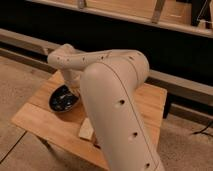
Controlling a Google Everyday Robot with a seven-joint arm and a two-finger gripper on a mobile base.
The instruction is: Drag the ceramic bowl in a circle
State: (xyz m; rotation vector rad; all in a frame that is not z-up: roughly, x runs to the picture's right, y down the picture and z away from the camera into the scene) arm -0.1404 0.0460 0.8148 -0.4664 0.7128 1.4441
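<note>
The ceramic bowl (pixel 63 99), black and glossy with pale rings inside, is held in the air above the left part of the wooden table (pixel 40 120). My white arm bends over it from the right and fills the foreground. The wrist drops to the bowl's right rim, where the gripper (pixel 74 92) is shut on the rim. The fingertips are mostly hidden behind the arm and the bowl's edge.
A pale rectangular block (pixel 86 130) lies on the table just in front of the bowl, beside my arm. The table's front edge (pixel 55 142) is close below it. A dark wall with a long wooden ledge (pixel 170 82) runs behind the table.
</note>
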